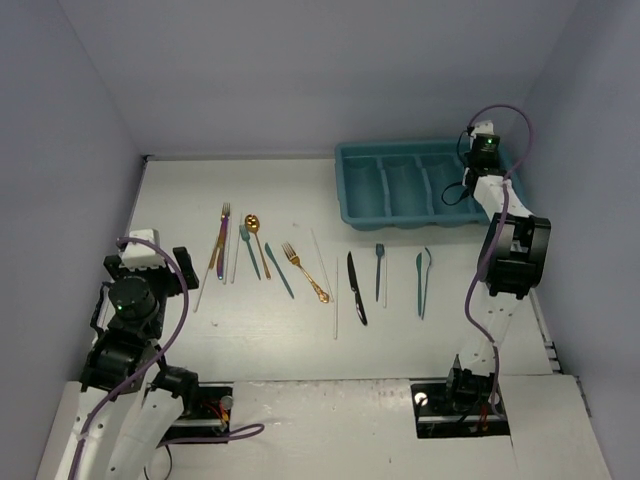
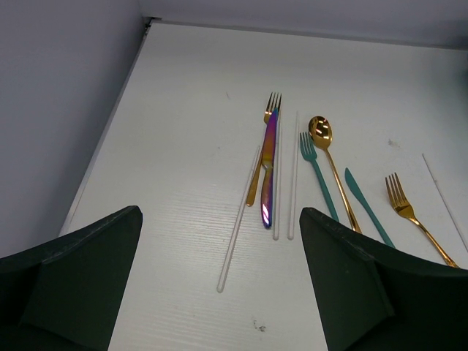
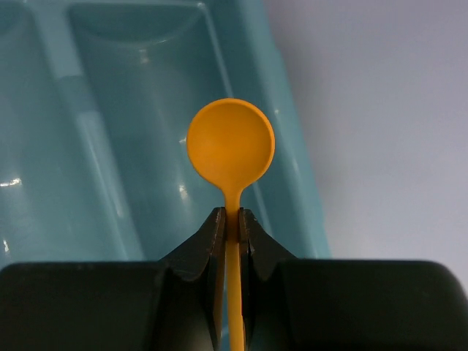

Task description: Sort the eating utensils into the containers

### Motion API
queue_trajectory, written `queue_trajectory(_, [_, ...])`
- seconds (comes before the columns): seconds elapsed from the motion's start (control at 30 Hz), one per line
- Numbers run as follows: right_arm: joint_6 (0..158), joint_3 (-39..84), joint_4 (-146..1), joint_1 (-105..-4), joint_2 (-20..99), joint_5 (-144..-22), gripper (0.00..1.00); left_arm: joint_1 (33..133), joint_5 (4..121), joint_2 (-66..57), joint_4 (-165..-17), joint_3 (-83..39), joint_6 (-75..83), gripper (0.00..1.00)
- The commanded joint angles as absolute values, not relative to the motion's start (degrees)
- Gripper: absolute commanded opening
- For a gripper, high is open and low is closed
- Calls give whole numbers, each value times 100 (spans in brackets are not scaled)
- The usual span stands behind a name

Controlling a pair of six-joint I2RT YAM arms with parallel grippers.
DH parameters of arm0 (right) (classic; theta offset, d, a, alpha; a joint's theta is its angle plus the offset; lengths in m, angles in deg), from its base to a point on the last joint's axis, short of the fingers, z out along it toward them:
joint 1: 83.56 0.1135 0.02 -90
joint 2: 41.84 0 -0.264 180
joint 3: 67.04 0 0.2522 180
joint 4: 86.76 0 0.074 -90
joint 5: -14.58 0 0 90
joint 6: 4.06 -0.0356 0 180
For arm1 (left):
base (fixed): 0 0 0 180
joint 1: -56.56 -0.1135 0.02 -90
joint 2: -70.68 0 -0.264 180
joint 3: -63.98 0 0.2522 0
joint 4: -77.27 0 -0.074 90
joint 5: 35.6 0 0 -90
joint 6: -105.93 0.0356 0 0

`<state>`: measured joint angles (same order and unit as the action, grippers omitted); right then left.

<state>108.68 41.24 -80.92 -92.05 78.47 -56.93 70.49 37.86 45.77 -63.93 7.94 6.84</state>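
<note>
My right gripper (image 3: 232, 219) is shut on the handle of an orange spoon (image 3: 231, 142), bowl pointing forward, above the right-hand compartment of the teal tray (image 3: 289, 139). From above, that gripper (image 1: 468, 185) hangs over the right end of the tray (image 1: 352, 190). My left gripper (image 2: 219, 212) stands open with nothing in it, over the table near the end of a white chopstick (image 2: 238, 219). Ahead of it lie an iridescent purple knife (image 2: 269, 164) on a gold fork, two more white chopsticks, a gold spoon (image 2: 322, 135), a teal fork (image 2: 316, 172), a teal knife (image 2: 363, 201) and another gold fork (image 2: 409, 212).
Further right on the table lie a black knife (image 1: 356, 288), a small teal utensil (image 1: 380, 265) and teal pieces (image 1: 424, 280) in a row. Grey walls close in the left, back and right sides.
</note>
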Motion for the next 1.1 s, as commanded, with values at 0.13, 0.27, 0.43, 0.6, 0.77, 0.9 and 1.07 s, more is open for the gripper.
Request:
queue_trajectory(0.13, [10929, 4612, -8571, -9208, 7993, -6077, 37, 7075, 3832, 4277, -6678, 725, 710, 87])
queue_trajectory(0.27, [10803, 4718, -8569, -9208, 7947, -6106, 47, 7074, 3846, 4182, -6702, 703, 617, 87])
queue_trajectory(0.43, [10563, 4756, -8557, -9193, 7455, -6096, 48, 7079, 4214, 3844, -6630, 464, 213, 87])
queue_trajectory(0.6, [9813, 4263, -8545, -9096, 6193, -6522, 51, 7130, 4586, 3242, -6592, 117, -648, 85])
queue_trajectory(0.77, [8106, 3226, -8446, -8945, 4693, -7116, 54, 7254, 5012, 2292, -6597, -366, -1415, 80])
queue_trajectory(0.9, [6786, 2589, -8418, -8910, 3958, -8084, 54, 7604, 4649, 1431, -6444, -797, -1776, 80])
queue_trajectory(1.07, [5967, 1607, -8372, -8804, 3287, -8763, 54, 7993, 4034, 151, -6348, -1455, -2090, 80])
